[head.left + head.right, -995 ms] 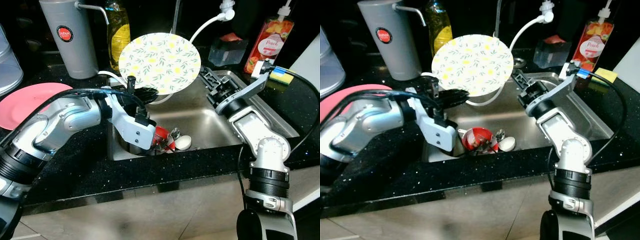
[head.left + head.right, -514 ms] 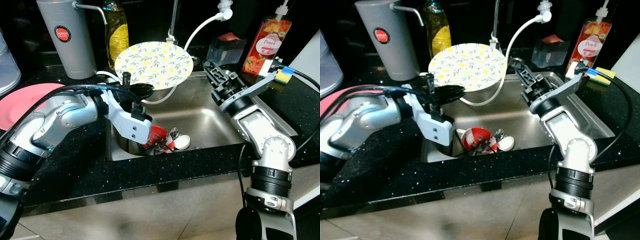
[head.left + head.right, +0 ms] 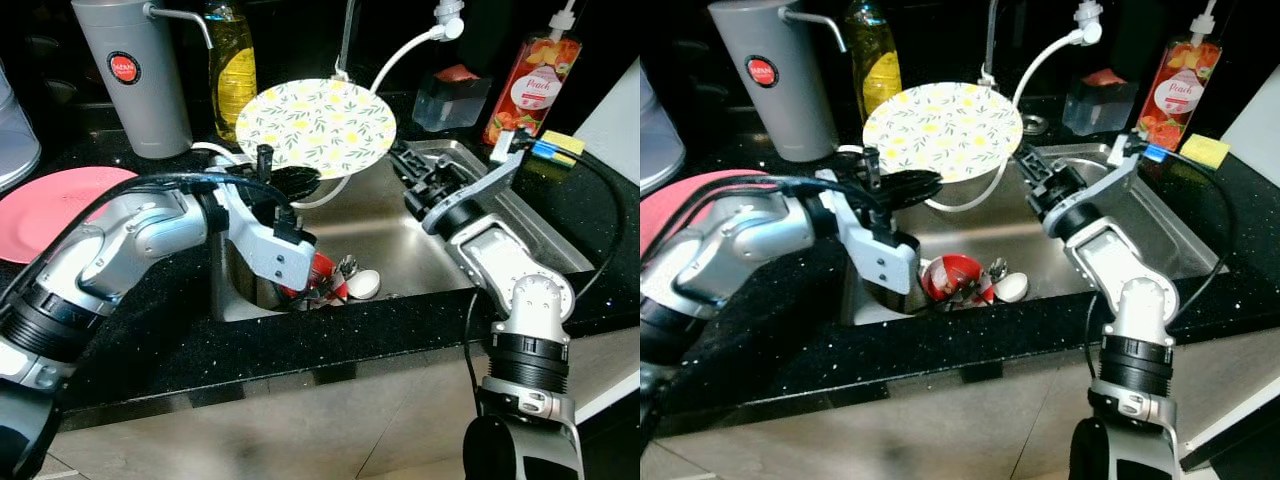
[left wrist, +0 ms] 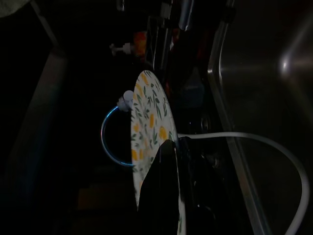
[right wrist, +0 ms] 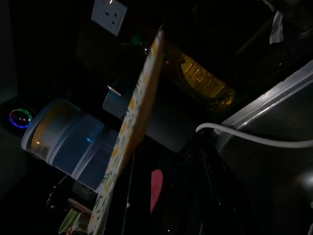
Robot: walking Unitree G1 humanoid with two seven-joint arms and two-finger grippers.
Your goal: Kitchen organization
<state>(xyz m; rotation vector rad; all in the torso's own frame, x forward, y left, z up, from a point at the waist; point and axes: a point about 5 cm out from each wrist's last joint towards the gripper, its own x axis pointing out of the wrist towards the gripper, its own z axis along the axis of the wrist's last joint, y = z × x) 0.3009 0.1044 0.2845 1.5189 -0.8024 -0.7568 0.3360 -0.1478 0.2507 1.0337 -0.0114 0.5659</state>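
1. Over a steel kitchen sink [image 3: 520, 225], the robot's left gripper [image 3: 290, 183] clamps its two black fingers on the near rim of a round floral plate [image 3: 316, 127], holding it aloft and tilted, clear of the basin.

2. The right gripper [image 3: 403, 172] reaches toward the plate's far edge from the other side, just beside it; whether its fingers are parted or closed cannot be told.

3. Progress appears partial. A pink plate [image 3: 50, 205] already lies flat on the black speckled counter [image 3: 180, 350] behind the left arm, while a red bowl [image 3: 952, 278], a white spoon [image 3: 365, 285] and other cutlery wait in the basin below the left gripper. The floral plate has yet to be set down anywhere.

4. The held plate is thin and matte, printed with yellow lemons and green leaves. The basin is brushed metal with a dull sheen; the counter is glossy stone flecked white.

5. Beyond the plate stand a grey cylindrical flask [image 3: 135, 75], a yellow oil bottle [image 3: 232, 65] and a peach soap dispenser [image 3: 525, 90]; a white hose [image 3: 400, 55] curves overhead.
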